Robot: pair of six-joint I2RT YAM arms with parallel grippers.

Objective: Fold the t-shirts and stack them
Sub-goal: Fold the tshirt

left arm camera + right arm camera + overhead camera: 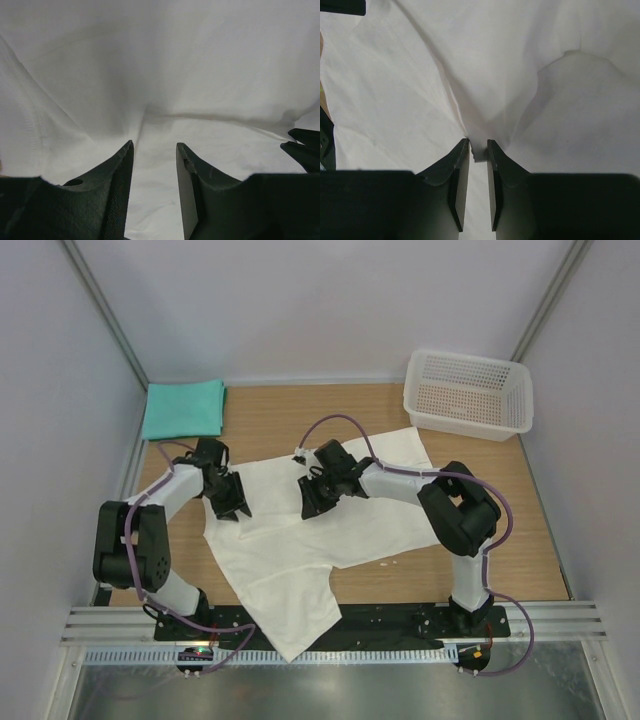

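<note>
The white t-shirt (300,545) lies spread out, plain side up, across the middle of the wooden table (500,540); its lower end hangs over the near edge. No print shows. The teal-green t-shirt (183,408) lies folded at the back left. My left gripper (232,505) points down onto the white shirt's left part. Its jaws stand apart (155,145) over the white t-shirt (165,75), with flat cloth beneath. My right gripper (310,502) is at the shirt's upper middle. Its jaws (478,142) are pinched on a raised fold of the white t-shirt (395,100).
A white plastic mesh basket (468,392) stands at the back right corner. Grey walls close in the table on three sides. The two grippers are about a hand's width apart, and the right one's fingers (302,145) show at the edge of the left wrist view.
</note>
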